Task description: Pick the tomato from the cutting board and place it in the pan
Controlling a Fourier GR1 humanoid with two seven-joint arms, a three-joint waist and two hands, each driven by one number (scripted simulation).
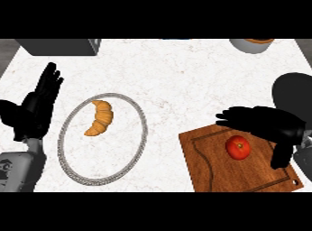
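Observation:
A red tomato (238, 147) lies on the wooden cutting board (212, 167) at the lower right of the counter. My right hand (268, 122) hovers just above and behind the tomato, fingers together and nearly straight, pointing left, the thumb hanging at the tomato's right; nothing is held. The dark pan (300, 97) sits at the right edge, partly hidden behind that hand. My left hand (35, 108) rests open at the left, fingers pointing up.
A white plate with a grey rim (64, 124) holds a croissant (100, 118) left of centre. A dark box (59, 46) stands at the back left, and a pale bowl (252, 45) at the back right.

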